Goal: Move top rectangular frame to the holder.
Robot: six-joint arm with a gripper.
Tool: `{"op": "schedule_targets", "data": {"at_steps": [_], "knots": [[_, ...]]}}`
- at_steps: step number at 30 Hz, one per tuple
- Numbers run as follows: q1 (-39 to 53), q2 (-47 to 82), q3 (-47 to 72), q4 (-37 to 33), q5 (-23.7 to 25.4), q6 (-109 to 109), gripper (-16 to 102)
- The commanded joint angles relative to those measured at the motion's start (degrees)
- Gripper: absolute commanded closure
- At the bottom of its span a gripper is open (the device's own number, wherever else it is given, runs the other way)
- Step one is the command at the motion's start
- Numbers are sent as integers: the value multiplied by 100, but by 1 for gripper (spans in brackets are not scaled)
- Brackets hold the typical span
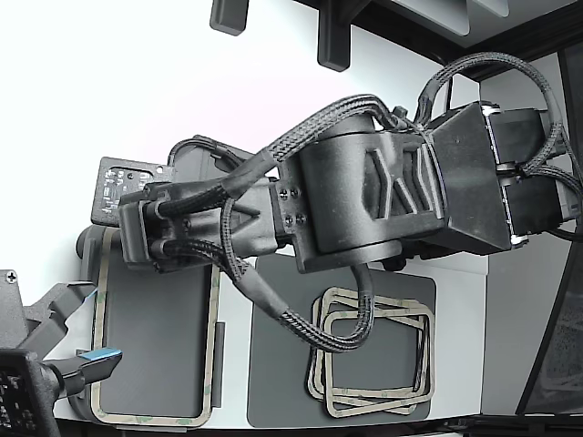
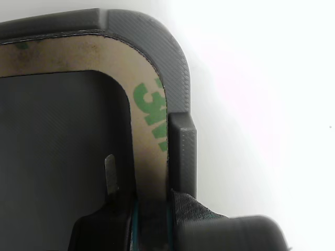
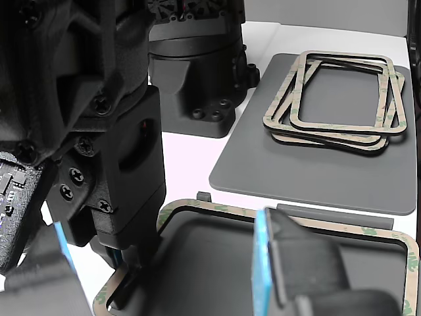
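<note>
The exterior view looks straight down from high overhead, the arm (image 1: 383,196) crossing its middle from three o'clock toward nine.

The wrist view sits very close, facing one rounded corner of the holder (image 2: 157,36) with the top rectangular frame (image 2: 149,104) lying in it.

The other view stands low and near, looking across that same frame toward the grey mat (image 3: 309,164) and the stack of frames (image 3: 335,99) at one o'clock. All three share the holder corner.

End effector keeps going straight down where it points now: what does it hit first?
Likely the tan rectangular frame already lying on the dark grey tabbed holder plate; the end effector sits right at that frame's edge. Contact can't be confirmed.
</note>
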Motion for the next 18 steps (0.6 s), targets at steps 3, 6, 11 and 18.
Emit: {"op": "schedule_targets", "data": {"at_steps": [3,6,11,18], "knots": [[-88,220,-79,53,26,-26,96],[-88,220,-79,53,44,-35,96],[-88,176,-70,53,62,-35,96],[-88,167,-53,44,62,9,96]]}}
